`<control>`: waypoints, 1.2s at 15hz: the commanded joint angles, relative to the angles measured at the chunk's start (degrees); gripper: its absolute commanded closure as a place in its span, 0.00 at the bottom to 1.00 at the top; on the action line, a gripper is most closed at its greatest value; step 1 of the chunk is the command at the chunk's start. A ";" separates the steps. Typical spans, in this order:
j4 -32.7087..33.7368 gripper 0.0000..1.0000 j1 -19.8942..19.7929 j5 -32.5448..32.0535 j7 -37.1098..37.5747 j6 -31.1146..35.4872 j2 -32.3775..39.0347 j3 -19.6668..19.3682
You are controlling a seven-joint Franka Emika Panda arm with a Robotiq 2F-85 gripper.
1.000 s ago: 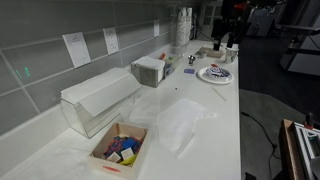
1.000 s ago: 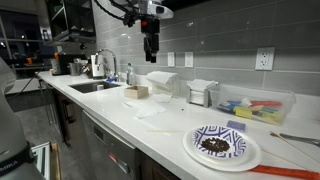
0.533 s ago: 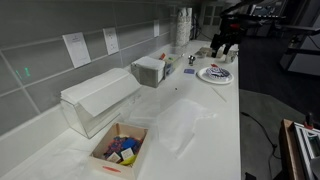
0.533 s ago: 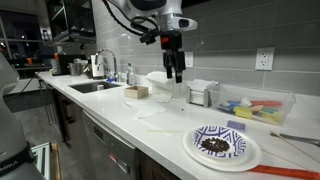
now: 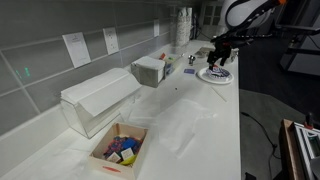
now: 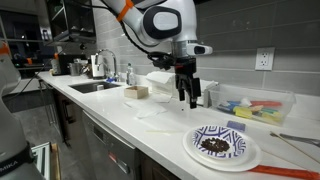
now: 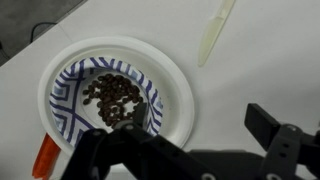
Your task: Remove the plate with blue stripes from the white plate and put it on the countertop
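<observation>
Gripper (image 6: 188, 98) has swung over from farther along the countertop (image 7: 262, 50) and now hovers above the plates, jaws spread, empty. Striped plate (image 7: 68, 100), brown bits inside, still on white plate (image 7: 178, 95), below the fingers, offset sideways. Approach nearly done; no grasp yet.

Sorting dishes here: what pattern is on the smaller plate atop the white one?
Blue stripes on a pale ground; that plate shows best in the wrist view.

- Wall (image 6: 240, 30): grey rectangular tiles laid in horizontal courses.
- Outlet (image 6: 264, 58): white, mounted on the tiled wall.
- Cover plates (image 5: 76, 47): two, fixed flat to the wall.
- Faucet (image 6: 106, 60): stands at the sink (image 6: 92, 87).
- Cabinets (image 6: 105, 140): dark fronts, low down.
</observation>
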 commanded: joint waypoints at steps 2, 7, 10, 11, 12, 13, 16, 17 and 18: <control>2.50 0.00 -0.52 -4.55 2.63 2.93 5.59 -1.11; 3.65 0.00 -0.01 -6.81 5.12 5.56 8.35 -1.78; 3.48 0.00 0.49 -9.22 9.97 6.43 9.53 -2.70; 3.18 0.00 -0.13 -6.86 5.90 5.03 8.11 -1.81; 3.21 0.00 -0.01 -7.41 7.19 5.05 8.46 -2.02; 3.26 0.00 0.03 -7.63 7.78 5.06 8.72 -2.12; 3.40 0.00 0.04 -7.80 8.22 5.07 8.88 -2.22; 3.44 0.00 0.05 -7.82 8.28 5.07 8.88 -2.22; 3.47 0.00 0.05 -7.84 8.32 5.07 8.88 -2.22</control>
